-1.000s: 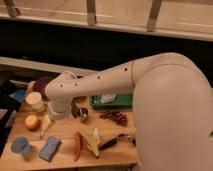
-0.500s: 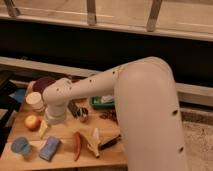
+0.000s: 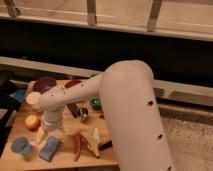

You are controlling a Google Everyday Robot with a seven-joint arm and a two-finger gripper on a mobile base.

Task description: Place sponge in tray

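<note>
Sponge (image 3: pixel 50 148) lies flat on the near-left tabletop (image 3: pixel 65 161). Judged light, soft and compressible; grip across its narrow width. Gripper (image 3: pixel 42 133) hovers just beside it, jaws apart, empty.

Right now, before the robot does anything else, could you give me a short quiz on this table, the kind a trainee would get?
1. True or false: the sponge already lies in the green tray.
2. In the picture, what stands just left of the sponge? A) the blue cup B) the purple bowl C) the banana
3. Fill in: the robot's hand, holding nothing, hangs low between the round orange fruit and the light blue ____.

Key: 1. False: it lies on the wooden table, and the big white arm hides most of the tray. 2. A. 3. sponge.
</note>
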